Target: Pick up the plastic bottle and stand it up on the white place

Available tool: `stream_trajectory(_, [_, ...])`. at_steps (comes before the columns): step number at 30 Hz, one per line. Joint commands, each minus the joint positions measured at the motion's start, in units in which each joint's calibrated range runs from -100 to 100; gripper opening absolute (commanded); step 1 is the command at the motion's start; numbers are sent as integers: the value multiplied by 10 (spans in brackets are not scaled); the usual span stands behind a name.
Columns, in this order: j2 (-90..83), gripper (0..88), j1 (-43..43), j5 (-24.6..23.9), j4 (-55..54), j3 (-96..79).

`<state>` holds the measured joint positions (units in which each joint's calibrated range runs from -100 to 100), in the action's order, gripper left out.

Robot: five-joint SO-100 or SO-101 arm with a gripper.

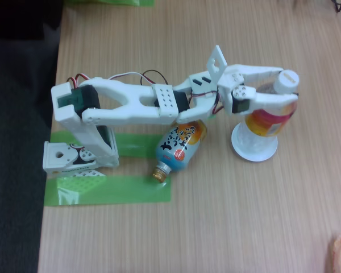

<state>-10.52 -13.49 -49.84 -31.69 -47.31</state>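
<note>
The bottle (271,116) is seen upright on the plate (254,148), its white cap uppermost. It is flanked just below the cap by the gripper (285,86), whose fingers are not yet closed against its sides. A blue-and-orange can (182,147) lies on its side just left of the plate.

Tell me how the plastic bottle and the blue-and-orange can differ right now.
The plastic bottle stands on the white plate, leaning, with the gripper part open around its neck; the blue-and-orange can lies on its side on the table, untouched. The bottle is clear with a white cap; the can is opaque, printed. Both are bottle-shaped.
</note>
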Motion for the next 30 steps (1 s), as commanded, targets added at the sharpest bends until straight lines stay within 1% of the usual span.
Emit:
stream_trajectory(1, [-9, 251, 8, 2, -8, 2])
stream_trajectory(14, [-11, 254, 8, 2, -8, 2])
stream_trajectory(21, [-11, 373, 8, 3, -8, 2])
stream_trajectory(30, [-19, 381, 7, 3, -8, 2])
